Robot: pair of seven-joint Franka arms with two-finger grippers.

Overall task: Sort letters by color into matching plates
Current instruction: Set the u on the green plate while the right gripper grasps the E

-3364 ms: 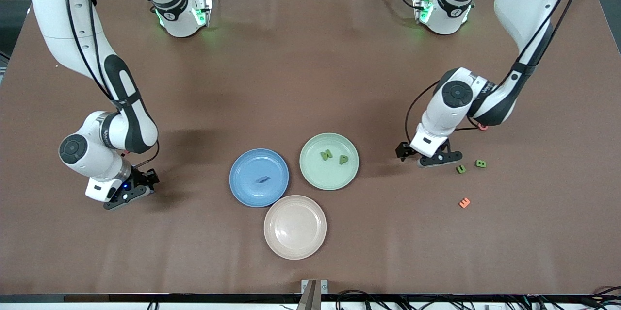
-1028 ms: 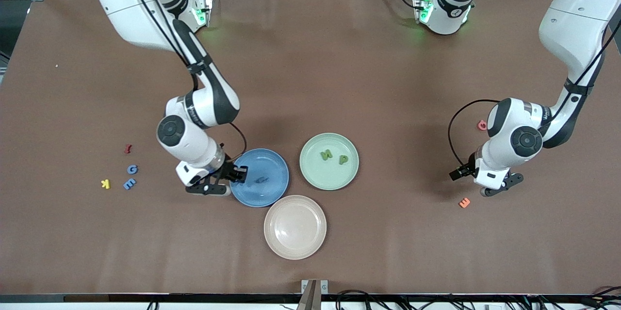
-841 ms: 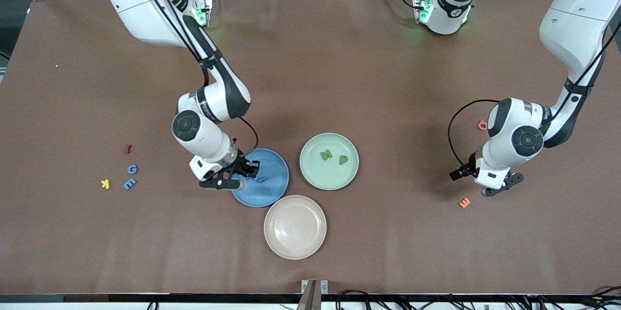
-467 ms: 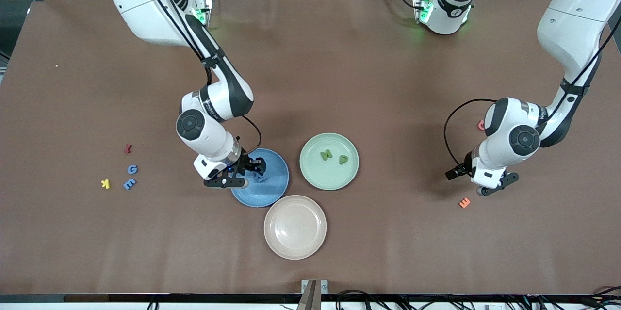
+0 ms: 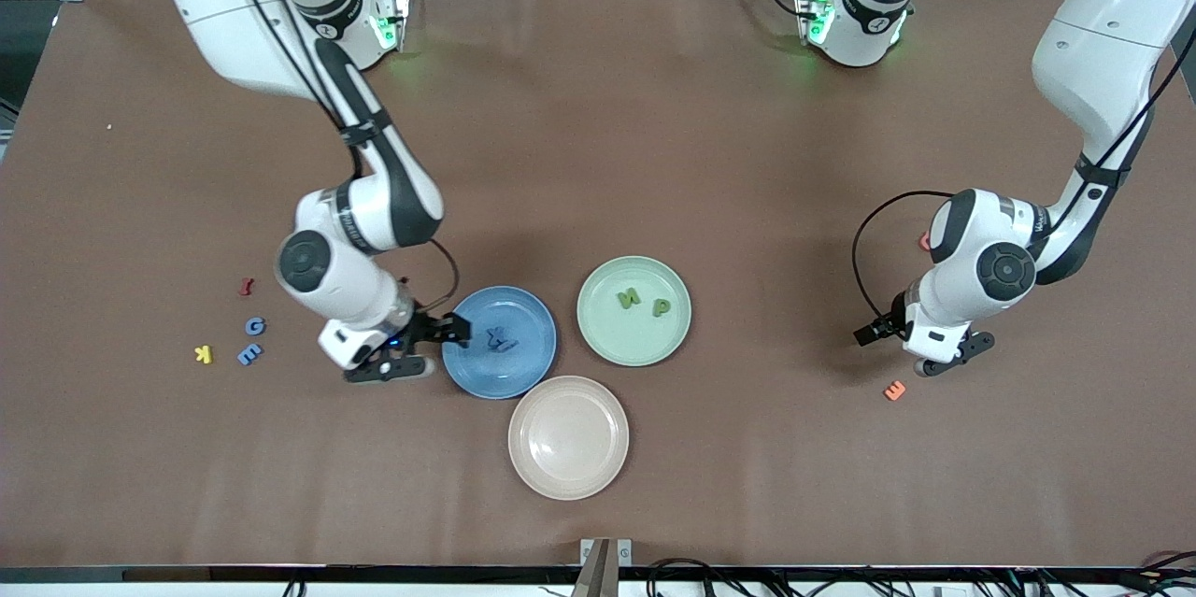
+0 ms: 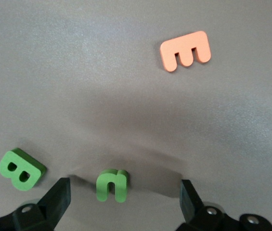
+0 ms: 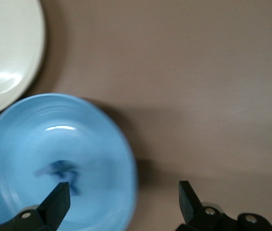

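chunky foam letters, glossy plates

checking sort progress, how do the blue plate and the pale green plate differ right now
The blue plate holds dark blue letters in a small heap; the pale green plate holds two green letters lying apart. The open right pincer is at the blue plate's rim, with no pincer near the green plate. The blue plate sits toward the right arm's end, slightly nearer the front camera. Both are round, shallow and equal in size.

Bare table between the arms' bases and the plates — letters crowd both ends.
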